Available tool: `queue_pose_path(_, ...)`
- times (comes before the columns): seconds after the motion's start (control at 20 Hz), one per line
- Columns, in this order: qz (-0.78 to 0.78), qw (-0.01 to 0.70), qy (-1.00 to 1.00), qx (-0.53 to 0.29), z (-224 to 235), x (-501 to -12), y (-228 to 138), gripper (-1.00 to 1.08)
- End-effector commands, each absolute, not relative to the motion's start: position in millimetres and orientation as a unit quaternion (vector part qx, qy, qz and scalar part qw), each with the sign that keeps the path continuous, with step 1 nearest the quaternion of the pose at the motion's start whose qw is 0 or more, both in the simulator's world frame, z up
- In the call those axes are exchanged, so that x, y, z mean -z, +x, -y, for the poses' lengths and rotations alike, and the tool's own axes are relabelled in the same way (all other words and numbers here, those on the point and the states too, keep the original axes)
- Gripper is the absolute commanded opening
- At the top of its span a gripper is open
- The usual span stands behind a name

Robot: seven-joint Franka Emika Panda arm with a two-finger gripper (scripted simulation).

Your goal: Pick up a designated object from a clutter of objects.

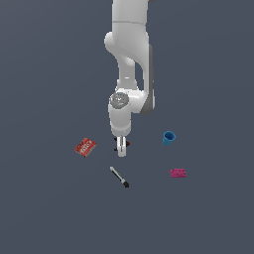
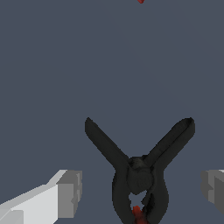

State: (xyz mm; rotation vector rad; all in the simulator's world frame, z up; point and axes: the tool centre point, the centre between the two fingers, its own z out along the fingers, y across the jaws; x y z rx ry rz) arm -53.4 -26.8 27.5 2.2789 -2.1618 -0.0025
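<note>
The black spring clamp (image 2: 139,173) with red-orange tips lies flat on the grey floor, X-shaped, its two handles spread away from the wrist camera. My gripper (image 2: 141,190) is open and low over it, with one finger (image 2: 68,192) on each side of the clamp's body and clear gaps between. In the exterior view the gripper (image 1: 121,150) points straight down and hides most of the clamp (image 1: 128,144); only small black and red bits show beside the fingers.
A flat red box (image 1: 85,147) lies toward the exterior view's left. A blue cup (image 1: 168,138) and a pink block (image 1: 178,172) lie toward its right. A black-grey marker (image 1: 119,176) lies just in front of the gripper.
</note>
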Motion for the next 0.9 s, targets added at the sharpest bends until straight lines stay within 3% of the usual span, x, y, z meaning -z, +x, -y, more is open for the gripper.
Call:
queue_pose_path(0.0,0.689,0.000,0.725,0.001,26.7,-19.0,-53.3,1.00)
queue_pose_path(0.25,0.689,0.000,0.725,0.000,26.9,-13.6,-52.6,1.00)
queue_pose_path(0.3,0.689,0.000,0.725,0.000,26.9,-13.6,-52.6,-1.00)
queue_pose_path(0.85,0.689,0.000,0.725,0.000,27.2,-14.2,-52.3,-1.00)
